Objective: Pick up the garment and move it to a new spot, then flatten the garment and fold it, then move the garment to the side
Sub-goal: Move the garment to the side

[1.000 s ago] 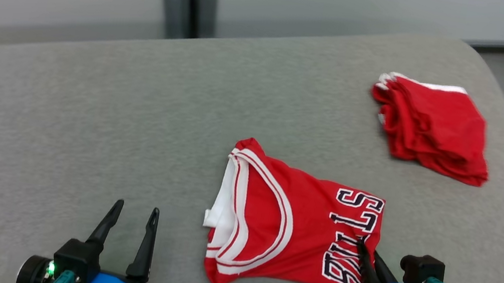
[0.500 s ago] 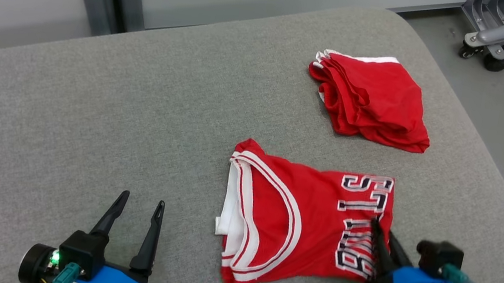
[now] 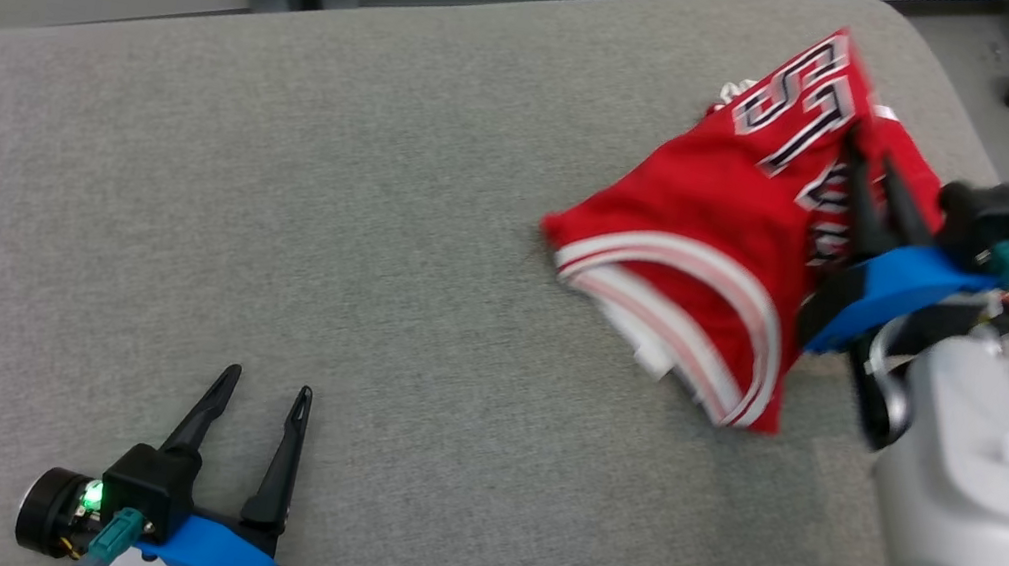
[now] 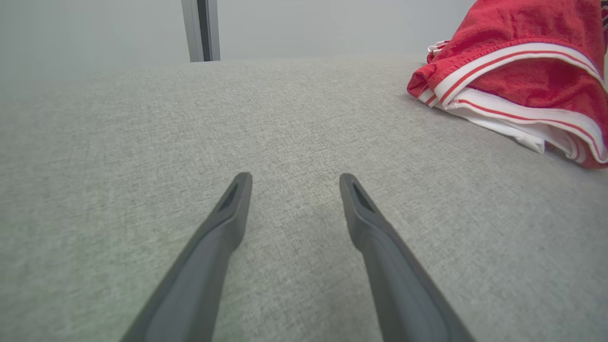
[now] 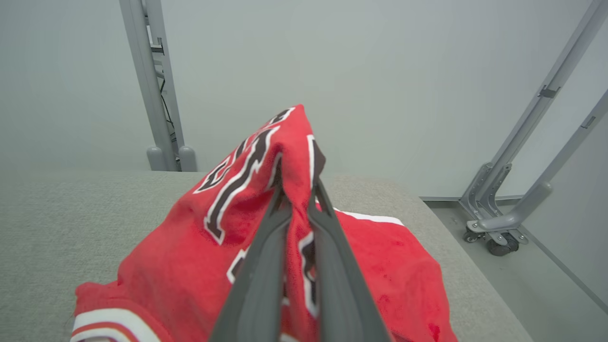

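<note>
Two grippers, unequal work: nearest, the left gripper (image 3: pixel 268 379) hovers spread wide, low over the grey cushion (image 3: pixel 277 186); farther right, the right gripper (image 3: pixel 872 151) pinches the folded jersey (image 3: pixel 708 214) aloft, striped edge drooping towards the cushion; beyond lies another red garment (image 5: pixel 399 251); folding looks done, placing aside not yet.

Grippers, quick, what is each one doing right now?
Left gripper: open, holding nothing.
Right gripper: shut on the red jersey, its lettered end raised.
</note>
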Controlling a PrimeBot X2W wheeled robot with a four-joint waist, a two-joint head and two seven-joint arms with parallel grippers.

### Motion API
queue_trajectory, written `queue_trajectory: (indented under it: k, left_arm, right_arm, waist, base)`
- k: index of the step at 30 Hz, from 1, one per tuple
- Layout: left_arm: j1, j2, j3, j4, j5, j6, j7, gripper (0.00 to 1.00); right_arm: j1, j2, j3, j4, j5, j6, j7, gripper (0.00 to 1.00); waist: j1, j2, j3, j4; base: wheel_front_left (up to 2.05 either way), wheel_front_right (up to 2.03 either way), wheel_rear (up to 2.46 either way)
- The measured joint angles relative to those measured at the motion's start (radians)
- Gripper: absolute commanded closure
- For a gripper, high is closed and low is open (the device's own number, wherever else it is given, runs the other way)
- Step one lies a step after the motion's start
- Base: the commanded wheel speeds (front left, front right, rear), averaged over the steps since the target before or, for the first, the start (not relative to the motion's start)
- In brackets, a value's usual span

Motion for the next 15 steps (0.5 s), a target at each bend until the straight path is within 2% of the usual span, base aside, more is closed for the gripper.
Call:
queue_trajectory:
  k: [5,8,9,10,12,15]
  left_arm:
    - [-0.016,0.003,-0.002,-0.002,0.000,0.000,0.000,0.00]
    - [-0.021,0.005,-0.003,-0.004,0.000,0.000,-0.001,0.00]
    - [-0.022,0.006,-0.004,-0.004,0.000,0.000,-0.002,0.00]
    - [-0.023,0.006,-0.005,-0.005,0.000,0.000,-0.002,0.00]
    - [-0.026,0.007,-0.004,-0.005,0.000,0.000,-0.002,0.00]
    - [-0.029,0.010,-0.001,-0.005,0.000,-0.001,-0.002,0.00]
  right_arm:
    - [-0.102,-0.067,-0.198,0.075,-0.157,0.000,0.008,1.00]
    - [-0.113,-0.103,-0.358,0.085,-0.267,0.000,0.038,1.00]
    - [-0.111,-0.112,-0.419,0.079,-0.310,0.000,0.053,0.72]
    - [-0.107,-0.118,-0.477,0.069,-0.355,0.000,0.072,0.00]
    - [-0.097,-0.109,-0.578,0.037,-0.426,0.000,0.077,0.00]
    - [-0.086,-0.061,-0.681,0.008,-0.501,0.000,0.056,0.00]
  waist:
    - [0.0000,0.0000,0.021,0.041]
    - [0.0000,0.0000,0.032,0.058]
    - [0.0000,0.0000,0.035,0.062]
    - [0.0000,0.0000,0.038,0.065]
    - [0.0000,0.0000,0.042,0.069]
    - [0.0000,0.0000,0.045,0.068]
  base:
    - [0.00,0.00,0.00]
    - [0.00,0.00,0.00]
    - [0.00,0.00,0.00]
    - [0.00,0.00,0.00]
    - [0.00,0.00,0.00]
    - [0.00,0.00,0.00]
